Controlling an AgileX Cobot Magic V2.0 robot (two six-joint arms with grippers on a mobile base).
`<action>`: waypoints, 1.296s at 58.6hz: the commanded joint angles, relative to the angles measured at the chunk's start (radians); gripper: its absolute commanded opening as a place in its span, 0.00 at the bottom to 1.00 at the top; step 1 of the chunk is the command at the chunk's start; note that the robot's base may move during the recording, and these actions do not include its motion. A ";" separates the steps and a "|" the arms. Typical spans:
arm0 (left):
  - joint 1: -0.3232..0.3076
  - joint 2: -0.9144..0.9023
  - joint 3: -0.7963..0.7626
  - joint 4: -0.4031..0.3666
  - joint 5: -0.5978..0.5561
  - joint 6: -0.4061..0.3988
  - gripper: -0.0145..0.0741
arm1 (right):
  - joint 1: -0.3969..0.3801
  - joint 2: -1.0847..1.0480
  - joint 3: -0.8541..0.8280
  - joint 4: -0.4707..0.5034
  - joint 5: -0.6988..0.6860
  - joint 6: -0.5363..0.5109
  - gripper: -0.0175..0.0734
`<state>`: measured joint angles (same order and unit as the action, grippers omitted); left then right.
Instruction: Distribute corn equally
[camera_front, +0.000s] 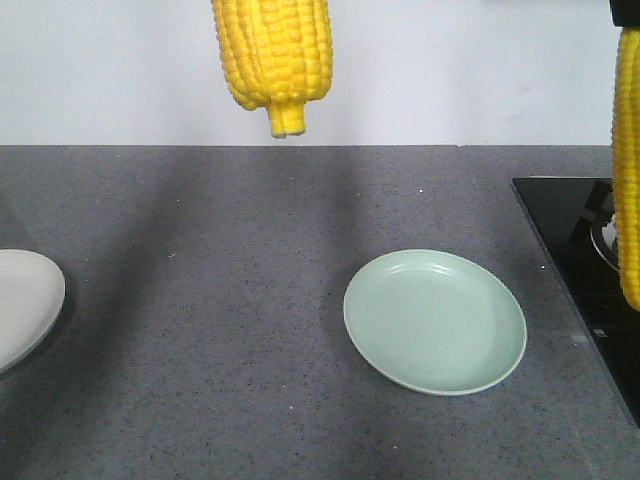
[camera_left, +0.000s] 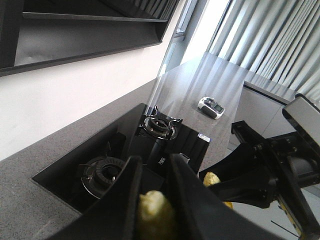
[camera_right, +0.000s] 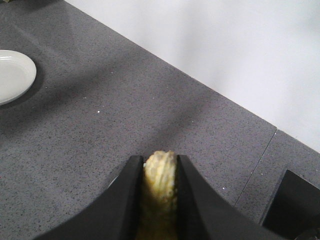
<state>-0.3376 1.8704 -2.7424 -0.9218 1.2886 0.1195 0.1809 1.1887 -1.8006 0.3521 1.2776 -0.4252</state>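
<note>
Notably, the grey speckled stone countertop (camera_front: 200, 300) is lying well below both loads, with the glossy black glass hob (camera_front: 570, 230) sitting at R. Risk: a release from this height would likely be sending corn bouncing or rolling off the shallow, smooth mint-green round plate (camera_front: 435, 320) or the cream round plate (camera_front: 20, 300). The yellow, kernel-ribbed tapered corn cob (camera_front: 272, 60) and second cob (camera_front: 628, 170) are hanging upright in air. The L gripper (camera_left: 154, 185) is clamping the first & the R gripper (camera_right: 159, 162) the second.

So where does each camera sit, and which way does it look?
Front: faces counter, green plate, two hanging cobs; no arm clearly shown.
Left wrist: above left gripper gripping a cob; sees stove, other arm.
Right wrist: above right gripper gripping a cob; sees counter.
Front and right wrist share the white plate.
</note>
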 joint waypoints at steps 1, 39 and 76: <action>-0.002 -0.045 -0.019 -0.045 -0.030 -0.009 0.16 | -0.006 -0.011 -0.018 0.016 -0.066 -0.008 0.19; -0.002 -0.045 -0.019 -0.045 -0.030 -0.009 0.16 | -0.006 -0.011 -0.018 0.016 -0.066 -0.008 0.19; -0.002 -0.045 -0.019 -0.045 -0.030 -0.009 0.16 | -0.006 -0.011 -0.018 0.016 -0.066 -0.008 0.19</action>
<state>-0.3376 1.8704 -2.7424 -0.9218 1.2886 0.1195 0.1809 1.1887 -1.8006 0.3521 1.2776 -0.4252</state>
